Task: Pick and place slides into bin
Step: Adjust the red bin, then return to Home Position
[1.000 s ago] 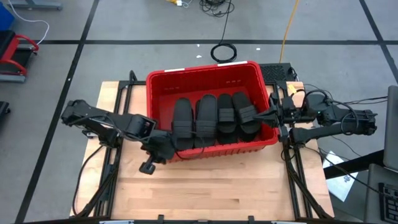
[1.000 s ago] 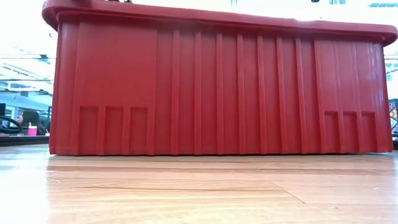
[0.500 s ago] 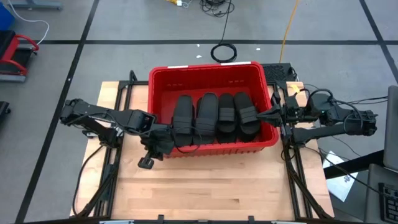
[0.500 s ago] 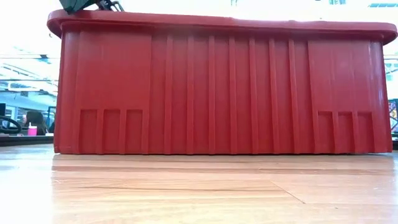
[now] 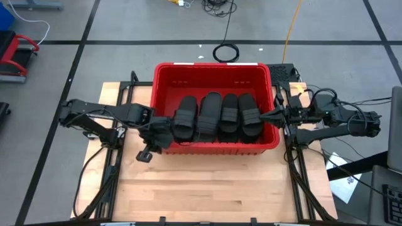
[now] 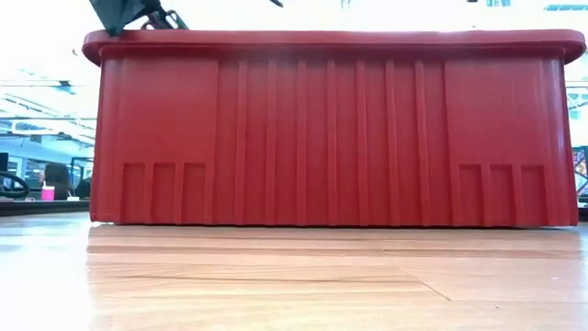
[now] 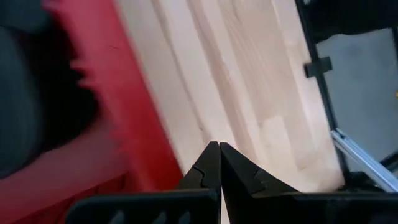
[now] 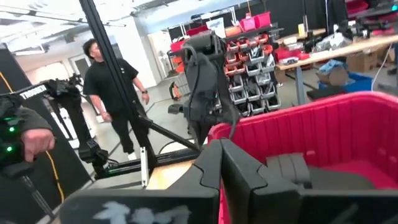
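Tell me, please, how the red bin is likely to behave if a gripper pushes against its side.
The bin would probably slide rather than tip: it sits flat on the smooth wooden table with a wide base. Its ribbed walls look stiff. The slides inside add some weight.

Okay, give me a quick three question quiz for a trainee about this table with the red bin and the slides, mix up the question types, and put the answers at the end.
1. True or false: the slides lie side by side inside the red bin.
2. Multiple choice: where is the left hand? A) over the middle of the bin; B) at the bin's left near corner; C) on the floor.
3. Fill in: both the left hand and the right hand have their fingers ____.

Key: 1 true. 2 B. 3 shut; neither is seen holding anything, and the right hand sits at the bin's right wall.
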Controlling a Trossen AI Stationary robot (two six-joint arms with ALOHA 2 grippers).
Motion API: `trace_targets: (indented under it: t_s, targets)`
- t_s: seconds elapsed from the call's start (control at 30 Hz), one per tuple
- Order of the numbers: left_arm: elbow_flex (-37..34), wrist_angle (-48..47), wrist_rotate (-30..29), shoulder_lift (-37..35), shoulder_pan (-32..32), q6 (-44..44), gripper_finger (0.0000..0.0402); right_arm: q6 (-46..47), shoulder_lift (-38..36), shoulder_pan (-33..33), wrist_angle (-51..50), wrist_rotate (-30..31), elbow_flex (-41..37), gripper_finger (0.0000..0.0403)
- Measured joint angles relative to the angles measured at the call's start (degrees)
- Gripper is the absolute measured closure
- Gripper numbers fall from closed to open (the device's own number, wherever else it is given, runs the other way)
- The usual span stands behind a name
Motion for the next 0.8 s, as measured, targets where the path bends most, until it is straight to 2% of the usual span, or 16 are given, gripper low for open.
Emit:
trace_targets:
  t_s: [0.1,0.27,0.37,0.47,0.63,0.8]
  targets:
    - [2.2,-0.3,-2.5,-2.9,-0.3,-0.8,0.0401,0.9,-0.1,0.0,-4.0,0.2,1.8,0.0403]
    - [10.4,-1.1,-14.0,-7.5,-0.6,-2.6,0.0401,-3.1,0.8,-0.1,-22.9,4.9,13.9,0.0403]
    - [15.7,2.4,-20.1,-10.5,0.0,-4.6,0.0401,-3.8,1.7,-0.1,-31.0,4.9,22.5,0.0403]
    - [17.4,9.7,-23.8,-14.2,-0.2,-8.3,0.0401,-1.1,3.0,0.0,-36.2,4.7,28.6,0.0403]
    - [12.6,21.2,-30.3,-22.4,-3.7,-13.3,0.0401,2.2,3.8,0.0,-38.7,0.1,30.3,0.0403]
    - [-0.4,31.5,-34.6,-30.9,-9.6,-20.2,0.0401,4.5,2.8,0.0,-38.3,-1.1,27.7,0.0403]
